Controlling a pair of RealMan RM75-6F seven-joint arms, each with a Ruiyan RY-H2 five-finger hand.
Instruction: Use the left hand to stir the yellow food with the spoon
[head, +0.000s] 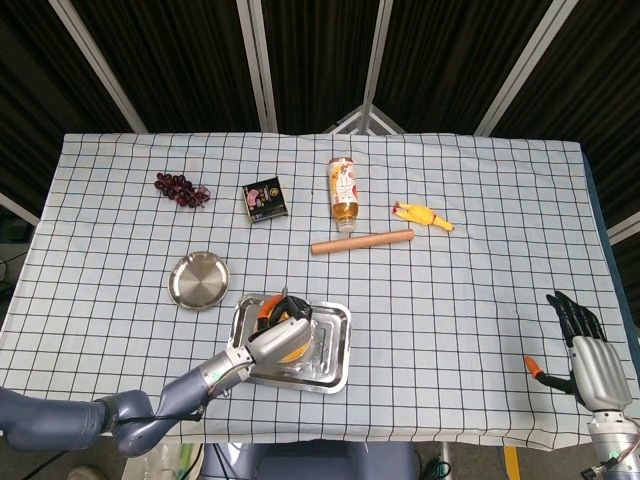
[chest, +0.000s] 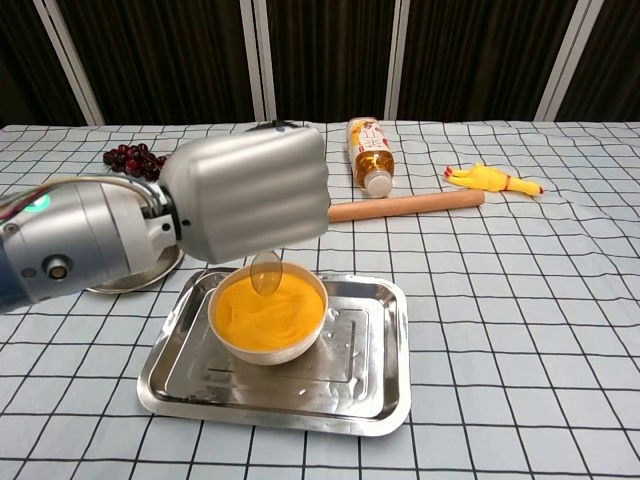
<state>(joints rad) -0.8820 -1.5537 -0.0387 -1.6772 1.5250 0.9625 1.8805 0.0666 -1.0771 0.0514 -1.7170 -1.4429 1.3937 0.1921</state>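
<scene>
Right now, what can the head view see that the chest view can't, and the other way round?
Only the head view shows the right hand, open and idle at the table's right edge. Only the chest view shows the spoon bowl hanging over the yellow food. Both show the left hand over the bowl in the steel tray, plus grapes, bottle, rolling pin and rubber chicken.
</scene>
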